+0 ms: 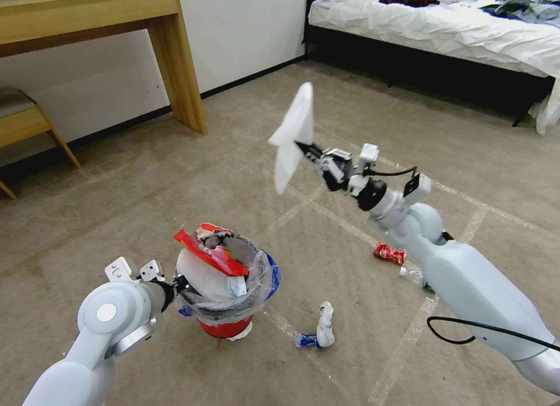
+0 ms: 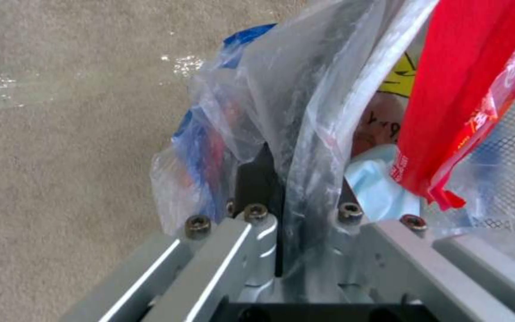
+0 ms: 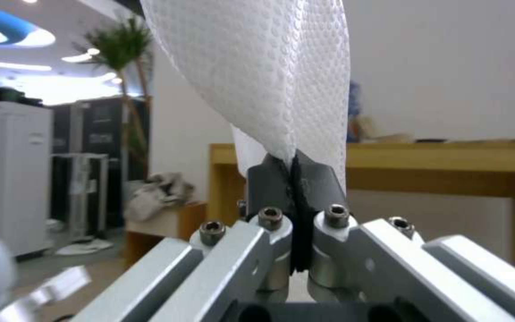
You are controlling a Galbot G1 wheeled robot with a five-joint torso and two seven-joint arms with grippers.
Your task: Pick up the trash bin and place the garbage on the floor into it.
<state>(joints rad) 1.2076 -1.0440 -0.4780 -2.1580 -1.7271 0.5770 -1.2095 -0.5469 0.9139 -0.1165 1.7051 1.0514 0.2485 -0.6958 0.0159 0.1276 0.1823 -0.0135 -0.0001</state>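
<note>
The trash bin [image 1: 224, 327], a small red bucket lined with a clear bag [image 2: 257, 89], stands low at the front left over the floor [image 1: 146, 178]. It is stuffed with a red wrapper [image 1: 210, 255] and white pieces. My left gripper [image 1: 177, 286] is shut on its bag-covered rim; the left wrist view shows the gripper [image 2: 293, 179] pinching the plastic. My right gripper [image 1: 303, 146] is raised mid-air over the carpet, shut on a white slipper [image 1: 294, 129], whose dimpled fabric [image 3: 269, 67] rises from the gripper [image 3: 295, 174]. Other garbage lies on the carpet: crumpled white paper [image 1: 322, 330], a red wrapper [image 1: 389, 253] and a small bottle [image 1: 411, 273] partly behind my right arm.
A wooden desk leg [image 1: 181, 79] and a stool [image 1: 26, 123] stand at the back left by the wall. A bed [image 1: 431, 27] with clothes on it fills the back right. Shiny tape lines [image 1: 326, 210] cross the carpet.
</note>
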